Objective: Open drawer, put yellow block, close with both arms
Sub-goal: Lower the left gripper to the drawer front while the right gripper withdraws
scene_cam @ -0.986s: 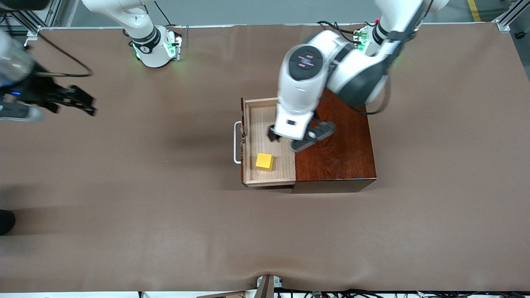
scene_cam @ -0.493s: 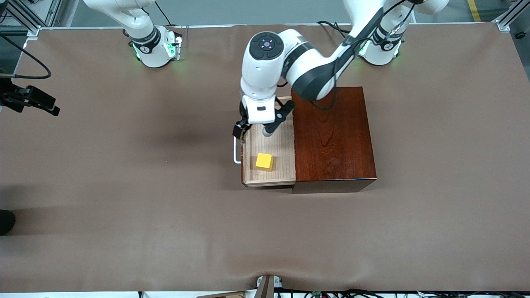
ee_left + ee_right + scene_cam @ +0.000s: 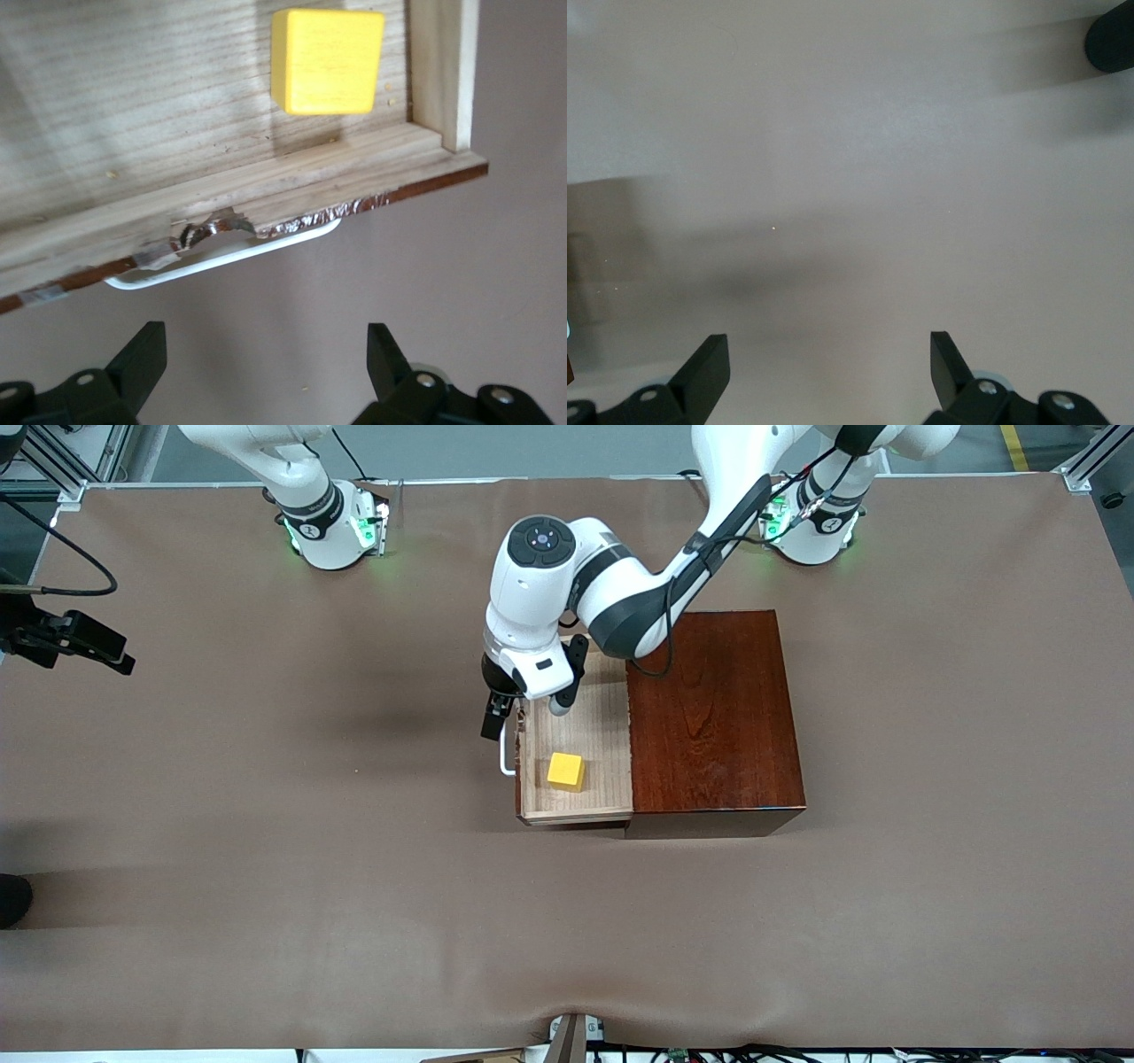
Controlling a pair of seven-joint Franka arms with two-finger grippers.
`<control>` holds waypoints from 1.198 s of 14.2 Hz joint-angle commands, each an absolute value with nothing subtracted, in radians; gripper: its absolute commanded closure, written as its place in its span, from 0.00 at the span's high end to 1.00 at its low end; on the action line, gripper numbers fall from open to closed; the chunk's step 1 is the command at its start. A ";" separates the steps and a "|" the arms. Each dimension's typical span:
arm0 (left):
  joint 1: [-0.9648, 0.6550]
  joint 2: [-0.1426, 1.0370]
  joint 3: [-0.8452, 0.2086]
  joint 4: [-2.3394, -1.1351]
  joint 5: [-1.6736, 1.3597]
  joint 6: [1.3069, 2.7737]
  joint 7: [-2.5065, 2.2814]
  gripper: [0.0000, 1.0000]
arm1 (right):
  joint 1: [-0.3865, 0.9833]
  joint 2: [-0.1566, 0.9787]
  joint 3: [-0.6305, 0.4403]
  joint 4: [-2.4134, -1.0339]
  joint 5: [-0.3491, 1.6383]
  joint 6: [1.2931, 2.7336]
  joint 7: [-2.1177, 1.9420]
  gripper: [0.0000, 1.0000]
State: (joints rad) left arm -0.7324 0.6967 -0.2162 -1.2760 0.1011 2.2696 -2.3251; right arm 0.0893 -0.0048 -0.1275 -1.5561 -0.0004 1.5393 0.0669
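The drawer [image 3: 574, 808] of the dark wooden box [image 3: 713, 708] stands pulled out toward the right arm's end of the table. The yellow block [image 3: 565, 771] lies on its pale floor [image 3: 133, 106], also seen as the yellow block [image 3: 326, 60] in the left wrist view. My left gripper [image 3: 524, 713] hangs open over the drawer's front wall and the white handle [image 3: 505, 755]. In its wrist view the left gripper [image 3: 266, 354] has bare table between its fingers, with the handle [image 3: 221, 261] just ahead. My right gripper [image 3: 120, 660] is open over the table at the right arm's end, holding nothing [image 3: 830, 363].
The brown table cover [image 3: 354, 886] spreads wide around the box. A dark rounded thing [image 3: 13, 899] sits at the table's edge at the right arm's end, and a dark rounded thing [image 3: 1112, 40] shows in the right wrist view. Both green-lit bases [image 3: 337, 527] stand farthest from the camera.
My left arm swung from over the box and drawer toward the drawer's front, bringing its gripper over the handle. The right gripper drew back to the table's edge. The block stayed put.
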 commanded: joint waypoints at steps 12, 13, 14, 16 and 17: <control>-0.764 0.818 -0.198 -1.218 0.097 2.313 -2.502 1.00 | 0.095 -0.009 -0.106 -1.549 -0.005 1.548 0.087 1.00; -0.764 0.816 -0.189 -1.218 0.097 2.298 -2.500 1.00 | 0.094 -0.009 -0.106 -1.549 -0.005 1.548 0.087 1.00; -0.764 0.816 -0.187 -1.221 0.098 2.283 -2.500 1.00 | 0.091 -0.009 -0.106 -1.549 -0.005 1.546 0.078 1.00; -0.762 0.813 -0.187 -1.223 0.101 2.238 -2.499 1.00 | 0.084 -0.009 -0.107 -1.549 -0.003 1.543 0.031 1.00; -0.761 0.808 -0.187 -1.221 0.101 2.211 -2.499 1.00 | 0.083 -0.009 -0.107 -1.549 -0.003 1.543 0.026 1.00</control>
State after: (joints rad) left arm -0.7503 0.7832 -0.1995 -1.2620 0.0779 2.2543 -2.4354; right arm 0.0936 -0.0047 -0.1105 -1.5555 -0.0003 1.5501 0.0521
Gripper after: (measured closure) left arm 0.000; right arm 0.000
